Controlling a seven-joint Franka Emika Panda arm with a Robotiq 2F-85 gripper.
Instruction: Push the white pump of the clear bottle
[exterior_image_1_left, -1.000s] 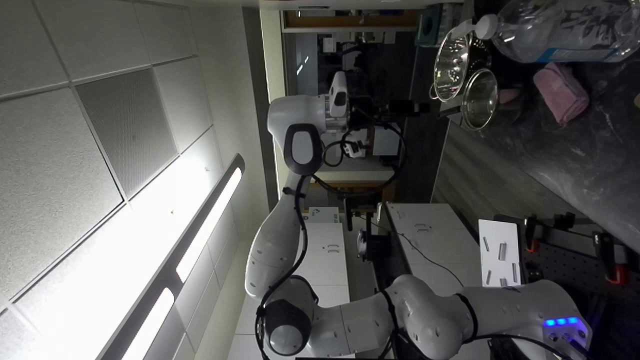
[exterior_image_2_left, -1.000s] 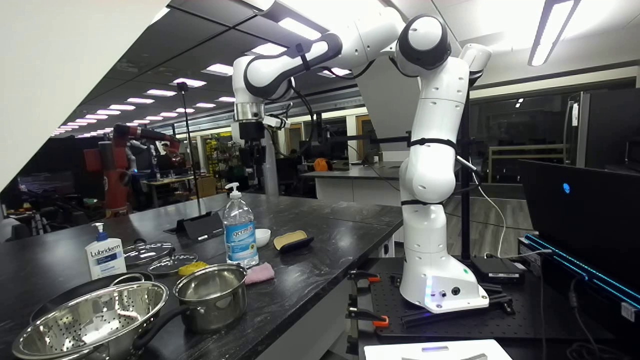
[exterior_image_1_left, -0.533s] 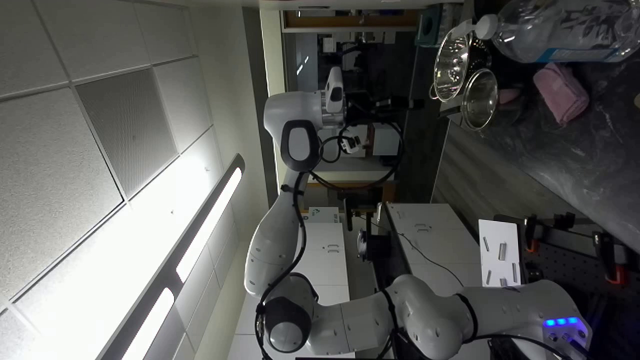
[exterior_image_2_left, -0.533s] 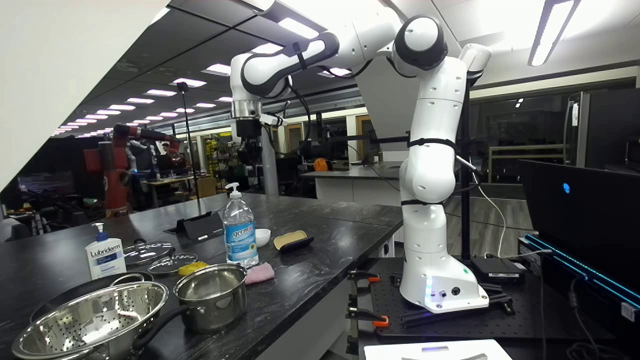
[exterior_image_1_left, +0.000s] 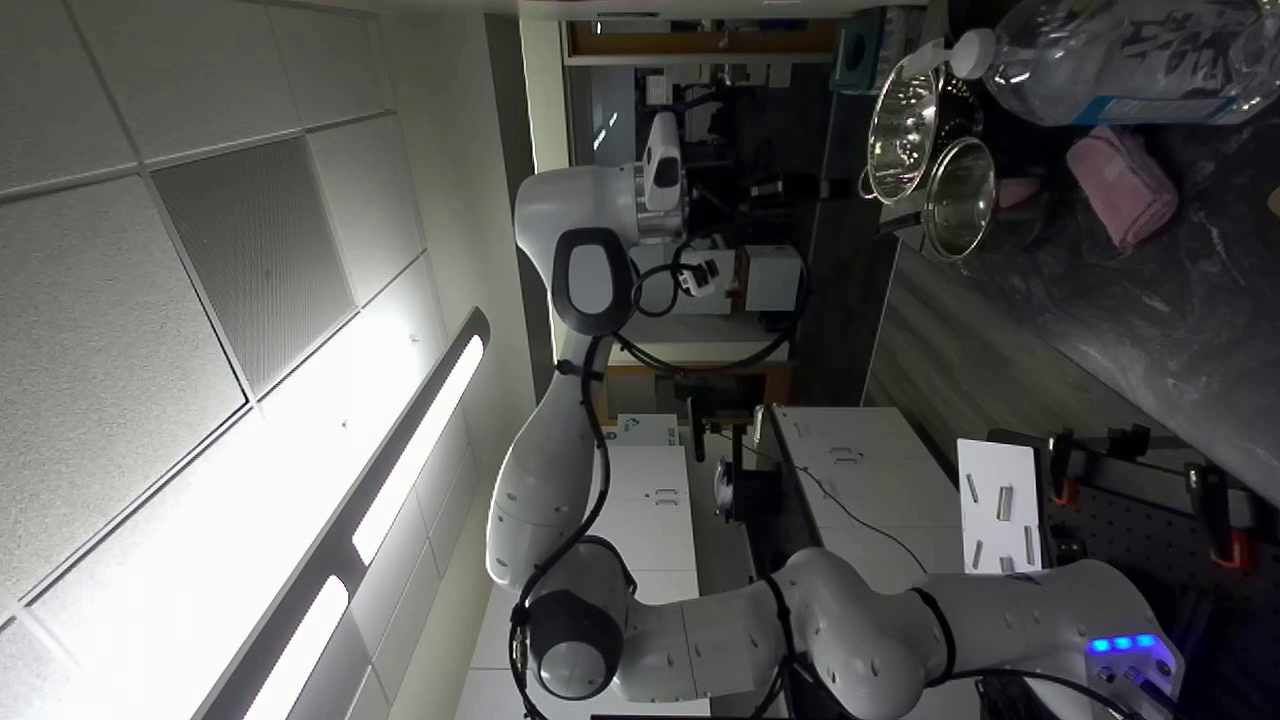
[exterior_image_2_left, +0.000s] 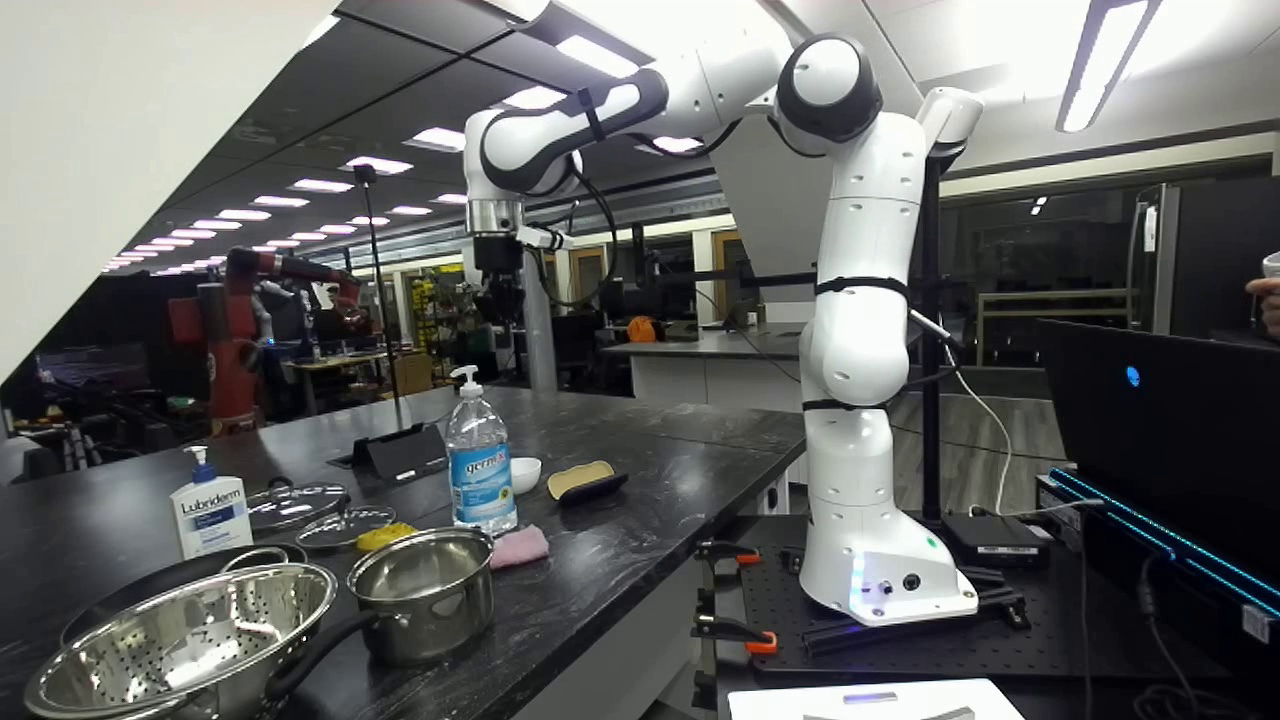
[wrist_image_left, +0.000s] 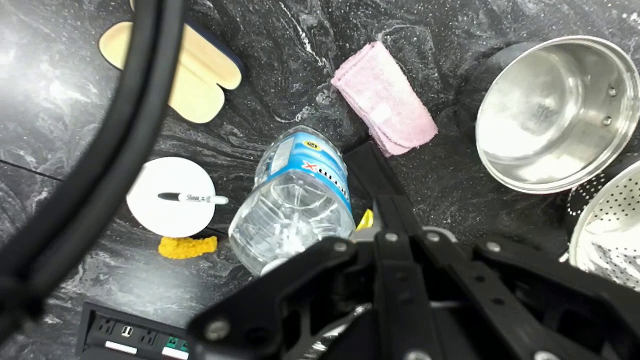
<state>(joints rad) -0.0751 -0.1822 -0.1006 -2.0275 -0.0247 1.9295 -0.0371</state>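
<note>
The arm (exterior_image_2_left: 720, 85) is reaching out over the table (exterior_image_2_left: 640, 430), and the gripper (wrist_image_left: 372, 167) is hanging in the air, pointing down, higher than the pump (exterior_image_2_left: 467, 380) and apart from it in both exterior views. Its fingers (wrist_image_left: 397, 212) are pressing against each other in the wrist view, so it is clenching. The bottle (exterior_image_2_left: 481, 470) is standing upright on the table, the white pump on top of it facing leftward in an exterior view. The wrist view is showing the bottle just left of the fingers, while the gripper is hiding most of the pump. A pink cloth (wrist_image_left: 385, 100) is lying near the bottle. On the bottle's other side a white bowl (wrist_image_left: 170, 220) is resting with a marker (wrist_image_left: 192, 197) lying over it, and an orange lump (wrist_image_left: 187, 247) is sitting just beside the bowl. An open case (wrist_image_left: 200, 87) is lying near the bowl. In an exterior view a pot (exterior_image_2_left: 430, 610) is standing near the cloth, with a colander (exterior_image_2_left: 200, 635) sitting beside it, a yellow sponge (exterior_image_2_left: 385, 537) lying behind it, a lid (exterior_image_2_left: 345, 527) lying next to the sponge, and a Lubriderm bottle (exterior_image_2_left: 212, 515) standing past the colander.
</note>
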